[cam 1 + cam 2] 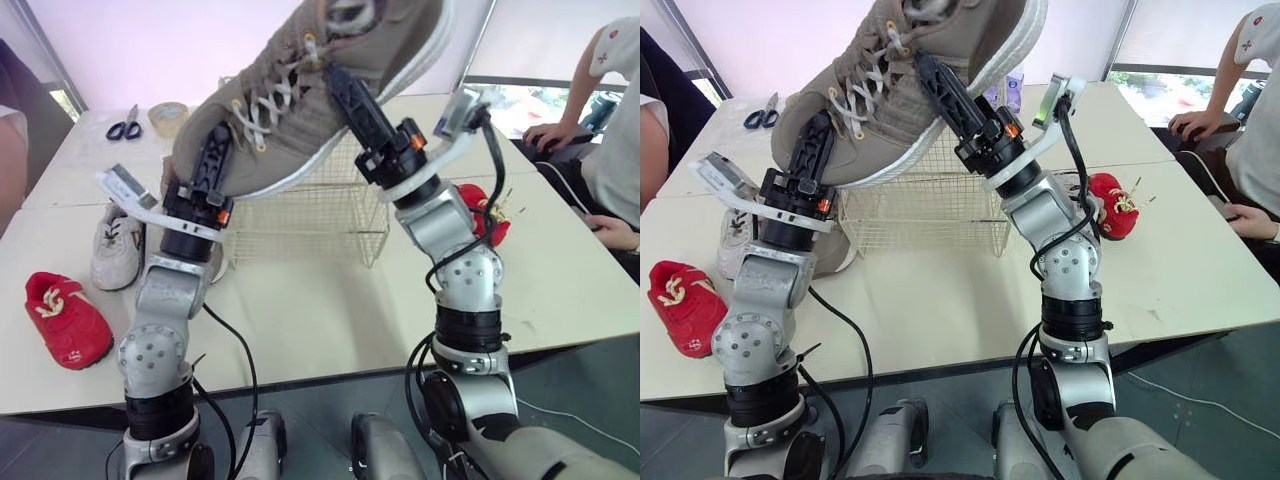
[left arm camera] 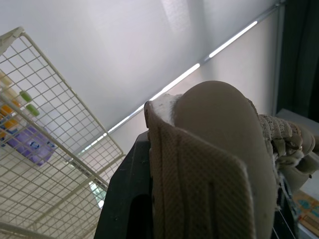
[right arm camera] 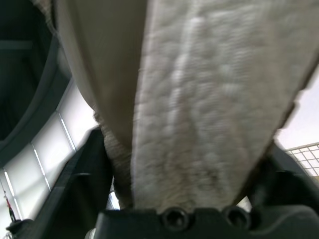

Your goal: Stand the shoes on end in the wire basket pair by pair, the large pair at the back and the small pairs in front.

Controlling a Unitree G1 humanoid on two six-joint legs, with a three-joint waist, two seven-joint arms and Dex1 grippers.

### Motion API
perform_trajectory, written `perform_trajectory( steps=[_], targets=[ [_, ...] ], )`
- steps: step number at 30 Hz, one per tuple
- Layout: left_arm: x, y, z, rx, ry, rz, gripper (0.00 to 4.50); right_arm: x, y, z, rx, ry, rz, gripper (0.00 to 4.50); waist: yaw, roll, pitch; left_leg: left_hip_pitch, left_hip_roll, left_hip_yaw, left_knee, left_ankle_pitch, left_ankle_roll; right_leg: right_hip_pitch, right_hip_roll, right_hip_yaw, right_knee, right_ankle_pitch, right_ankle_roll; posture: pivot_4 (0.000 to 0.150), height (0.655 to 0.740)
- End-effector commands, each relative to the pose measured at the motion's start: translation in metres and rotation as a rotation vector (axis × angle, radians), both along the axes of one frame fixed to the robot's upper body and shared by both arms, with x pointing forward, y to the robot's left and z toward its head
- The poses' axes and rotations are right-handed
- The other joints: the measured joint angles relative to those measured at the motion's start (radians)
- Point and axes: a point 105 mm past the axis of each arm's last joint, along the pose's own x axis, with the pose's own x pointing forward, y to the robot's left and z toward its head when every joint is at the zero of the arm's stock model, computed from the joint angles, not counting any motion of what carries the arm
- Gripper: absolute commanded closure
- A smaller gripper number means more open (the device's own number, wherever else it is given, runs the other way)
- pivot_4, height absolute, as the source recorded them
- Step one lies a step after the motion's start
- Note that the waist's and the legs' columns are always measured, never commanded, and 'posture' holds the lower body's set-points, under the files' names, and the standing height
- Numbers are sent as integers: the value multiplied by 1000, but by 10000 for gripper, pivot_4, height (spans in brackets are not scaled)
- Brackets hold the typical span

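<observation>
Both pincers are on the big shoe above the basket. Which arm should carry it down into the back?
Right, probably. The right pincer grips the large shoe mid-length, above the wire basket. The left pincer holds the toe, off the basket's left corner.

Black fingers (image 3: 82,184) pinch the shoe (image 3: 199,99), seemingly along its pale sole.
</observation>
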Motion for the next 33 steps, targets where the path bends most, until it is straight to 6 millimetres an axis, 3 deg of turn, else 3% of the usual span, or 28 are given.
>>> perform_trajectory(
  steps=[1, 7, 8, 14, 21, 26, 33],
  targets=[
    [-9, -4, 7, 20, -47, 1, 37571, -15, 0, 23, 32, -109, 26, 27561, -1, 0, 0, 0, 0, 0, 0, 0, 0, 0, 0, 0, 0, 0, 0, 1500, 7400],
    [-6, -5, 2, 114, -24, 65, 37571, -9, -12, 46, 2, -197, -38, 27795, -2, 0, 0, 0, 0, 0, 0, 0, 0, -1, 0, 0, 0, 0, 0, 1500, 7400],
    [-6, -4, 1, 133, -26, 76, 27645, -7, -16, 52, 0, -219, -56, 27795, -3, 1, 0, 0, 0, 0, 0, 0, 0, -1, 0, 0, 0, 0, 0, 1500, 7400],
    [-13, -9, -7, 394, -9, 180, 659, 16, -40, 102, -170, -496, -207, 27795, -1, 1, 1, -6, 0, 0, 0, 0, 0, -5, 0, 0, 0, 0, 0, 1500, 7400],
    [-29, 2, -19, 609, 30, 303, 659, 49, -44, 104, -447, -651, -314, 27795, -7, 1, 1, -7, 0, 2, -7, 0, 0, -11, 1, 1, 0, -1, 1, 1500, 7400],
    [-39, 13, -26, 617, 53, 326, 659, 61, -42, 96, -578, -693, -359, 27795, -6, 3, 2, -9, 0, 2, -7, 0, 0, -14, 1, 1, 1, -1, 1, 1500, 7400],
    [-44, 9, -32, 612, 72, 308, 659, 70, -42, 90, -689, -717, -441, 27795, -3, 3, 2, -10, 0, 1, -4, 0, -2, -12, 1, 1, 1, 0, 1, 1500, 7400]
  ],
)
